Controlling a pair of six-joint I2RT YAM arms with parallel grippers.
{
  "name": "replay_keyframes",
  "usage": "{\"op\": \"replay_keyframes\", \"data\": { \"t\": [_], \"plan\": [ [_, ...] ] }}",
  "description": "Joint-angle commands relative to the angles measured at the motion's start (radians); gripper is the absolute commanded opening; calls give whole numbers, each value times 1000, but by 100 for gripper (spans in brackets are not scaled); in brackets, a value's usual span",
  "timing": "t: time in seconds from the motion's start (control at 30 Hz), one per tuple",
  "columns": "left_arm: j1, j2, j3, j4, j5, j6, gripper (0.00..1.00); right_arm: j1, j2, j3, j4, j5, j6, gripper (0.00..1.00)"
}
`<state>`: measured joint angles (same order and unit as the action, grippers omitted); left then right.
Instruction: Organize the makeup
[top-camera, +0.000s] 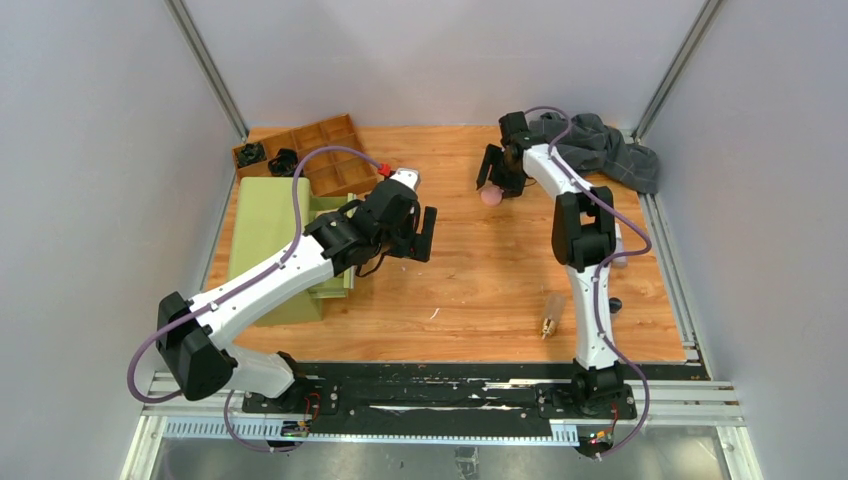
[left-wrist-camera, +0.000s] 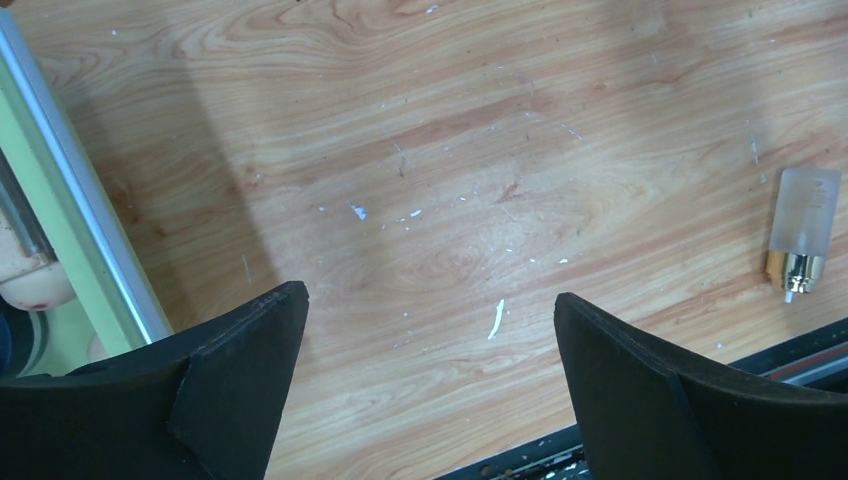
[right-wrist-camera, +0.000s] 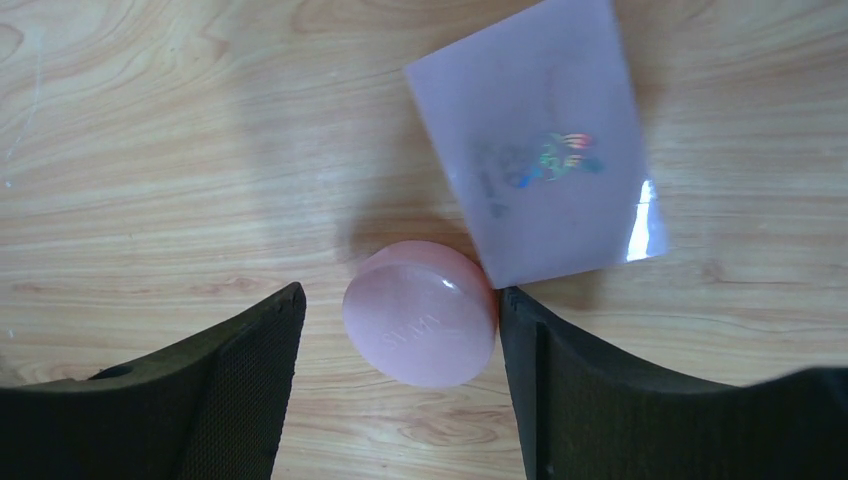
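A pink disc lies on the wooden table, touching a pale pink square pad. My right gripper is open and down around the disc. Its right finger touches the disc and its left finger stands apart. From above, the disc shows just below the right gripper. My left gripper is open and empty over the table's middle left, also in its wrist view. A frosted clear tube with a gold neck lies at the front right.
A green box lies at the left under my left arm, with a beige rounded item inside it. A wooden compartment tray stands at the back left, with black items in it. The grey checked cloth lies at the back right.
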<state>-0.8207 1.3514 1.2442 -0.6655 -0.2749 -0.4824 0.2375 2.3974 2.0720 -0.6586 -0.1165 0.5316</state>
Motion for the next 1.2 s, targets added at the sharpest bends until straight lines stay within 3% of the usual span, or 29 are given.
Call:
{"op": "replay_keyframes", "data": {
  "t": [0.0, 0.2, 0.47, 0.67, 0.8, 0.97, 1.17],
  "plan": [
    [-5, -9, 5, -16, -36, 20, 98, 53, 49, 46, -17, -17, -18, 70],
    [-4, -64, -37, -28, -94, -7, 98, 117, 53, 51, -24, -51, -62, 70],
    [5, -127, -50, -66, -148, -10, 98, 242, -43, -41, 64, -287, -108, 67],
    [5, -181, -88, -56, -139, -30, 98, 147, -206, -149, 38, 31, -136, 71],
    [5, -178, -102, -30, -122, -19, 98, 31, -241, -181, 37, 95, -139, 78],
    [5, -139, -68, -37, -129, -1, 98, -37, -122, 16, -94, 90, -247, 89],
    [5, -123, -38, -53, -153, 22, 98, -60, 0, 220, -189, 108, -339, 92]
  ]
}}
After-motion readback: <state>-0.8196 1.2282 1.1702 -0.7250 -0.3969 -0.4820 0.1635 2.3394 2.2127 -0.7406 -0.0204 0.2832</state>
